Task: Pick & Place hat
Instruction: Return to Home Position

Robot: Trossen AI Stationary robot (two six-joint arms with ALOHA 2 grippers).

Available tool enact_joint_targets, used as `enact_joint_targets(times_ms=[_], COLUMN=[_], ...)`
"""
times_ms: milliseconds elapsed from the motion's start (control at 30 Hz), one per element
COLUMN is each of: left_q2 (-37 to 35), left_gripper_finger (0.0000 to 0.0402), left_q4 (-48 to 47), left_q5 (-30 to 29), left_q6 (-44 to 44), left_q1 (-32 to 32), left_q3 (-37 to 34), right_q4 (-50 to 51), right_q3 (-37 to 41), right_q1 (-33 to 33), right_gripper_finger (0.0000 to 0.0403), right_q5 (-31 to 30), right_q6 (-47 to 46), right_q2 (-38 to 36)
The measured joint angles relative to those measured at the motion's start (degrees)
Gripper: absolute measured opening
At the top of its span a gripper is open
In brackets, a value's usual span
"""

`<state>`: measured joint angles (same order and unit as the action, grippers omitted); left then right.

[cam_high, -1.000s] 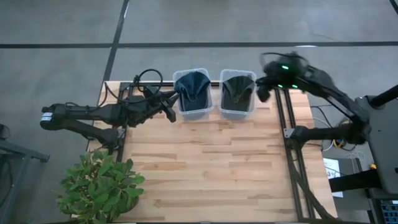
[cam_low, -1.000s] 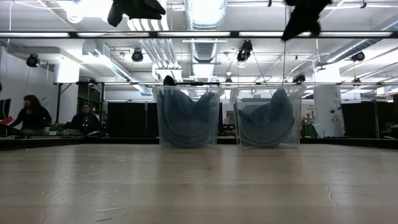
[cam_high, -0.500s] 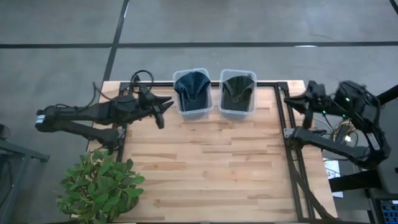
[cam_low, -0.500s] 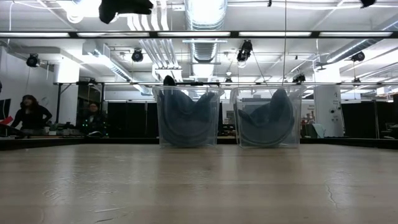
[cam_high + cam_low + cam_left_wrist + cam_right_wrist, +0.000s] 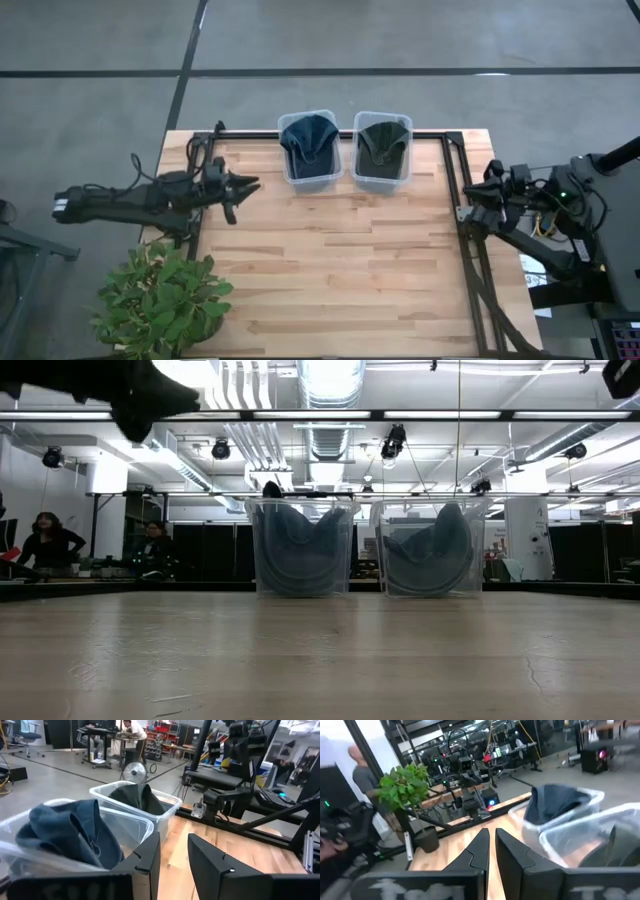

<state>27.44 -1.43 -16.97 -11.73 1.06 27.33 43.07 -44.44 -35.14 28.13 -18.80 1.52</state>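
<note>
Two clear bins stand at the table's far edge. The left bin (image 5: 308, 178) holds a blue hat (image 5: 308, 140), which also shows as the blue hat (image 5: 70, 832) in the left wrist view. The right bin (image 5: 383, 180) holds a dark green hat (image 5: 383, 145). My left gripper (image 5: 243, 188) hovers near the table's left edge, left of the blue hat's bin, slightly open and empty (image 5: 173, 852). My right gripper (image 5: 487, 190) sits at the table's right edge by the black rail, shut and empty (image 5: 491, 850).
A potted plant (image 5: 160, 300) stands at the near left corner. Black frame rails (image 5: 468, 250) run along the table's right side. The bare wooden top (image 5: 330, 260) stretches in front of the bins. People (image 5: 50, 542) sit in the room beyond the table.
My left gripper has drawn back from the blue hat's bin toward the table's left edge. My right gripper has swung from above the dark green hat's bin out to the table's right edge. Both hats have stayed in their bins.
</note>
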Motion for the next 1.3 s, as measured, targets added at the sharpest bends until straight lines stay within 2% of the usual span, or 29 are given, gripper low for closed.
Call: enact_joint_targets(times_ms=[100, 200, 300, 467, 700, 800, 1000, 1200, 1300], left_q2=[-2.93, -5.75, -8.75, -14.87, -24.46, -27.42, -26.68, -26.96, -27.07], left_gripper_finger=[0.0092, 0.0092, 0.0092, 0.0092, 0.0092, 0.0092, 0.0092, 0.0092, 0.0092], left_q4=[1.9, 2.32, 3.35, 6.07, 4.31, 0.21, -5.09, -4.7, -4.62], left_q5=[0.02, 0.0, 0.02, 0.02, -0.01, -0.03, -0.44, -2.45, -3.48], left_q6=[-1.0, -2.4, -3.39, -3.41, -3.35, -3.7, -7.05, -7.95, -7.77], left_q1=[0.0, 0.0, 0.0, 0.0, 0.0, 0.0, 0.0, 0.0, 0.0], left_q3=[-4.95, -8.97, -12.33, -17.29, -21.3, -21.61, -22.27, -23.78, -23.82], right_q4=[-0.07, -1.17, -4.94, -16.13, -16.28, -16.28, -17.34, -19.25, -20.39], right_q3=[2.31, 4.06, 7.13, 13.4, 16.89, 16.88, 18.02, 22.52, 26.32], right_q1=[0.01, 0.02, 0.02, 0.02, 0.02, 0.02, 0.02, 0.02, 0.0], right_gripper_finger=[0.0027, 0.0027, 0.0027, 0.0027, 0.0027, 0.0027, 0.0027, 0.0027, 0.0027], right_q5=[0.33, 2.21, 7.73, 15.41, 15.4, 12.19, 0.55, -7.47, -8.86], right_q6=[-3.82, -1.25, 2.16, 2.43, -0.62, -1.49, -1.84, -0.1, -0.11], right_q2=[-1.46, -0.55, 0.69, 0.74, -1.46, -1.46, -1.46, -1.46, -1.46])
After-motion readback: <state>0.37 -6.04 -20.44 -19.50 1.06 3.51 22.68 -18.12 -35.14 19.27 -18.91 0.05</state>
